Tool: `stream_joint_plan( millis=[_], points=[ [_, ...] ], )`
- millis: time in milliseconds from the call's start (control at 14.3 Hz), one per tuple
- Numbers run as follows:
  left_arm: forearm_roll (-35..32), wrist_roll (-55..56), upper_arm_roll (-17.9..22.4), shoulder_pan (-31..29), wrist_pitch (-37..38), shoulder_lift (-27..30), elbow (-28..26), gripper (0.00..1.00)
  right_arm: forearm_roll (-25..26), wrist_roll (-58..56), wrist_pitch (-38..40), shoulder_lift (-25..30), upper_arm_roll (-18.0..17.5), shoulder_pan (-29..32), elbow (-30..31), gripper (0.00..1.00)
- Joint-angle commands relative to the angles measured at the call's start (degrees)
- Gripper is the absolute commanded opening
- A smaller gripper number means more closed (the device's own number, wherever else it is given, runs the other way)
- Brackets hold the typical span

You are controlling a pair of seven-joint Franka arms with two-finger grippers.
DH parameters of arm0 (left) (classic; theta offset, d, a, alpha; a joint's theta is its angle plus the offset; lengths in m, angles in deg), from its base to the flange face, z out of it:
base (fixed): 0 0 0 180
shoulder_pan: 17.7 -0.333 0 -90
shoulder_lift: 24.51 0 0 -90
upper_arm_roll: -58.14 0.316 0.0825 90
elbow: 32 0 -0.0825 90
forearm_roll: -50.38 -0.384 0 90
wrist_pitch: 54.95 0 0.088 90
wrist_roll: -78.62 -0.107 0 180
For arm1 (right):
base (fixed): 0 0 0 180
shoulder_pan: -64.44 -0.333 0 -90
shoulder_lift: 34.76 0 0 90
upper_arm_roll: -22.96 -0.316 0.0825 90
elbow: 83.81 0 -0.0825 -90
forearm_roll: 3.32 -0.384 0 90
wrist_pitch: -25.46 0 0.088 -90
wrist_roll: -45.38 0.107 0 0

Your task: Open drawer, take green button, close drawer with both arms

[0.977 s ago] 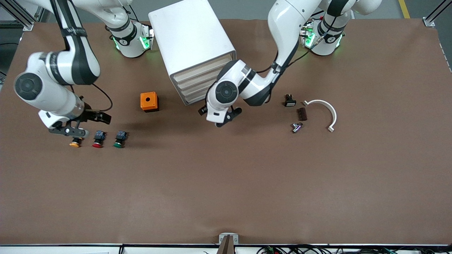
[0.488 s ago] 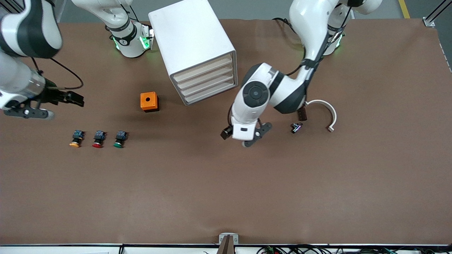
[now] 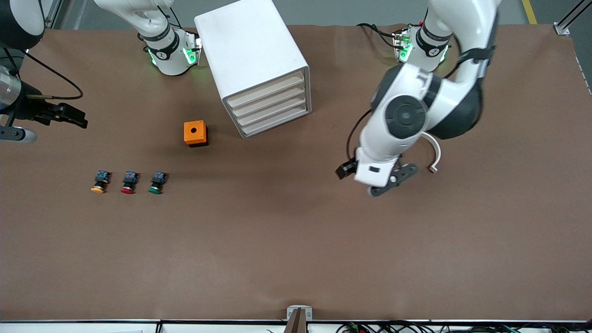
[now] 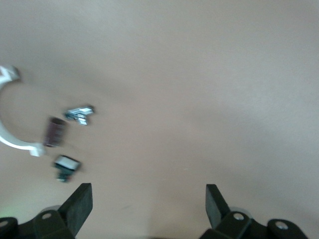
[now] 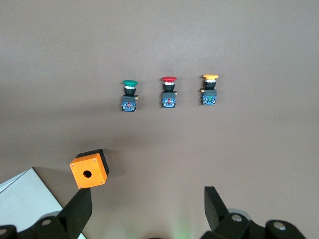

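The green-capped button (image 3: 156, 182) (image 5: 129, 94) stands on the table in a row with a red-capped one (image 3: 129, 182) and a yellow-capped one (image 3: 98, 181). The white cabinet (image 3: 252, 55) has several drawers (image 3: 270, 108), all shut. My right gripper (image 5: 148, 194) hangs open and empty in the air at the right arm's end of the table, apart from the button row. My left gripper (image 3: 372, 179) (image 4: 148, 191) is open and empty over bare table, beside a cluster of small parts.
An orange box (image 3: 195, 133) with a hole on top sits between the cabinet and the buttons. A white curved bracket (image 3: 434, 150), a brown block (image 4: 54, 132), a metal fitting (image 4: 79, 114) and a small black switch (image 4: 66, 166) lie by the left gripper.
The left arm has swung away from the cabinet front toward its own end of the table. The right gripper has drawn back from over the yellow button toward the table's edge.
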Motion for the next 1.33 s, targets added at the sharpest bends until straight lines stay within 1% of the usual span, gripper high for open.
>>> stream_joint_plan(
  millis=[0, 209, 488, 628, 767, 907, 977, 1047, 1116, 1256],
  points=[
    [-1.1, -8.2, -0.3, -3.6, 5.9, 5.0, -1.7, 1.0, -1.0, -0.8, 1.2, -1.7, -0.6, 0.8, -3.0, 1.0],
    [-1.1, -15.3, -0.4, -8.0, 9.2, 10.3, -4.0, 1.0, -0.9, -0.9, 1.2, -2.7, -0.6, 0.8, -4.9, 1.0],
    [-1.1, -23.2, -0.6, -13.7, 13.1, 14.4, -5.9, 1.0, -0.4, -1.6, 1.5, -2.9, -0.8, 0.4, -5.9, 1.0],
    [-1.2, -29.9, -0.6, -17.3, 15.9, 16.5, -6.3, 1.0, -0.3, -1.6, 1.6, -3.0, -0.8, 0.6, -6.1, 1.0],
    [-2.3, -35.0, 0.1, -18.9, 17.0, 19.2, -8.1, 1.0, -0.9, -1.1, 2.3, -3.0, -0.8, 0.7, -6.3, 1.0],
    [-4.2, -41.1, 3.0, -19.2, 17.2, 23.2, -12.2, 1.0, -0.4, -1.1, 4.8, -3.5, -0.8, 0.5, -9.2, 1.0],
    [-4.2, -45.0, 6.0, -18.6, 17.1, 25.3, -14.4, 1.0, -0.5, -1.1, 7.3, -3.6, -0.8, 0.7, -12.0, 1.0],
    [-4.3, -48.1, 8.1, -18.5, 17.1, 26.6, -15.8, 1.0, -0.9, -1.0, 9.3, -3.8, -0.8, 1.0, -14.4, 1.0],
    [-4.3, -50.8, 8.5, -19.3, 16.7, 27.1, -16.6, 1.0, -1.0, -1.0, 10.2, -3.8, -0.8, 1.0, -15.9, 1.0],
    [-4.4, -52.1, 8.3, -21.4, 15.3, 26.8, -16.5, 1.0, -1.0, -1.1, 10.4, -3.6, -0.7, 1.0, -17.1, 1.0]
  ],
)
